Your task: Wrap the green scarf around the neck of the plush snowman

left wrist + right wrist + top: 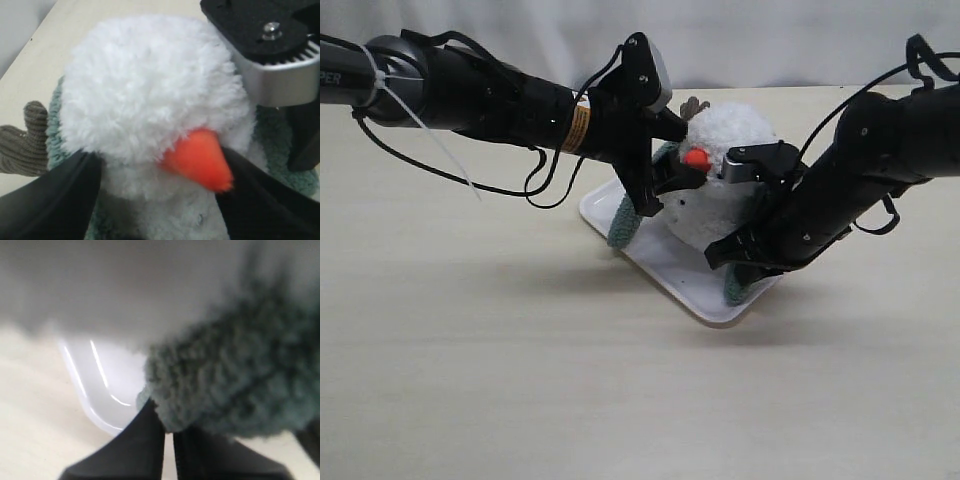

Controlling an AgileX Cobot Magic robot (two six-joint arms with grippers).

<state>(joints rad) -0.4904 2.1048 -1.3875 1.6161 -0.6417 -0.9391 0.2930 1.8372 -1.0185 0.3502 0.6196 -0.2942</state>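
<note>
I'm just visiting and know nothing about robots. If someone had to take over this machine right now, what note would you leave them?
Left gripper: open, with a finger on either side of the plush snowman, just under its head.
Right gripper: seems shut on one end of the green scarf, low by the rim of the white tray.
The snowman sits on the tray.
Done: the scarf runs behind the neck, with an end coming down on each side.
Left to do: bring the ends across the front, which looks uncovered, then let go.
</note>
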